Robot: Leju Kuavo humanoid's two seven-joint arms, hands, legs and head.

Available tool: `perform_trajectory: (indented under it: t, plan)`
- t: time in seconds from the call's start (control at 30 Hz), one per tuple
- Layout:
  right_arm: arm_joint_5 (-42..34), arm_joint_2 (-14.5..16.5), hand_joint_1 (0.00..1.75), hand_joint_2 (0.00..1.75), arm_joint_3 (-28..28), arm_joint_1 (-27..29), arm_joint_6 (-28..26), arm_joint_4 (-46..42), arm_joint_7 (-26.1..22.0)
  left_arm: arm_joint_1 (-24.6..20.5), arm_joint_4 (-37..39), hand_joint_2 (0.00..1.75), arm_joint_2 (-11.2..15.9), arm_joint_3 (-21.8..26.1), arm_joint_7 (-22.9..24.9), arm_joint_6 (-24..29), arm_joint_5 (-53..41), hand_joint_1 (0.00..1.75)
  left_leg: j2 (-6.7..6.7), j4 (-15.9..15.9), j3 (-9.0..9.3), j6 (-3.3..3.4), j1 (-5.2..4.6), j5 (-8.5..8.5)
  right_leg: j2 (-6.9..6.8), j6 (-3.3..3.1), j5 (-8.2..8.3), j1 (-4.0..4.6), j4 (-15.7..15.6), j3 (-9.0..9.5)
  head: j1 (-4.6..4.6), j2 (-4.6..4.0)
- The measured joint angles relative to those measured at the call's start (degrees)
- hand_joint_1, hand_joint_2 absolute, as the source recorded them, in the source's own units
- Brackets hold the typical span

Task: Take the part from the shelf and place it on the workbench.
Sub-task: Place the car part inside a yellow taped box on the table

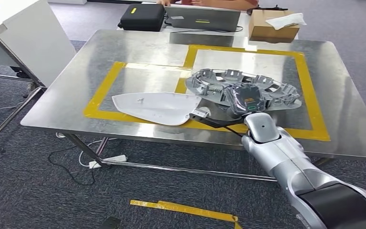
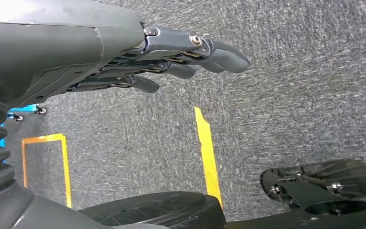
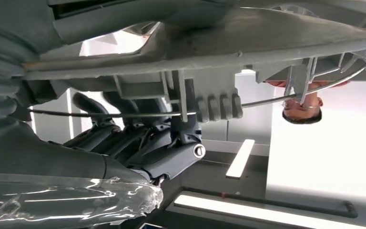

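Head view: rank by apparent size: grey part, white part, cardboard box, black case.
1. grey part
2. white part, close to the grey one
3/4. cardboard box and black case look alike; both are farther away, so unsure.

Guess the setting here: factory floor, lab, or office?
Probably a lab or test area in an office-like room. A steel workbench marked with yellow tape stands on grey carpet, and a laptop sits on a table behind it.
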Motion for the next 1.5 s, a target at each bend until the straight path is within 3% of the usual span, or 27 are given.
perform_trajectory:
  t: [0.13, 0.47, 0.87, 1.07, 1.5]
  plan:
    - [-0.43, 0.02, 0.00, 0.00, 0.06, -0.06, 0.22, 0.04, 0.63, 0.01, 0.00, 0.00, 0.07, -0.23, -0.39, -0.77, 0.16, 0.00, 0.00, 0.00, 0.00, 0.00, 0.00, 0.00, -0.01, 0.00, 0.00, 0.00, 0.00, 0.00, 0.00, 0.00]
    - [-8.58, 0.18, 0.00, 0.00, -0.84, -1.12, 4.32, 0.20, -0.24, 0.05, 0.00, 0.00, 0.25, -0.26, 0.10, -5.05, 1.52, 0.00, 0.00, 0.00, 0.00, 0.00, 0.00, 0.00, 0.00, 0.00, 0.00, 0.00, 0.00, 0.01, -0.01, 0.00]
    - [-12.12, 0.64, 0.00, 0.00, -2.40, -2.70, 5.53, 0.43, -1.24, 0.06, 0.00, 0.00, 0.50, -0.32, 0.44, -5.22, 2.05, 0.00, 0.00, 0.00, 0.01, 0.00, 0.00, 0.00, 0.00, 0.00, 0.00, 0.00, 0.00, 0.01, -0.01, 0.00]
    - [-15.96, 0.68, 0.00, 0.00, -3.59, -3.52, 9.24, 0.83, -2.26, 0.23, 0.00, 0.00, 0.54, -0.35, 0.52, -6.86, 2.79, 0.00, 0.00, 0.00, 0.01, 0.00, 0.00, 0.00, 0.00, 0.00, 0.00, 0.00, 0.00, 0.01, 0.00, 0.00]
    - [-19.34, 0.67, 0.00, 0.00, -5.04, -6.08, 9.32, -0.66, -2.34, 0.42, 0.06, 0.00, 0.67, -0.38, 0.49, -6.75, 3.68, 0.00, 0.00, 0.00, 0.02, -0.01, 0.00, 0.01, 0.01, 0.00, 0.00, 0.00, 0.00, 0.00, 0.00, 0.00]
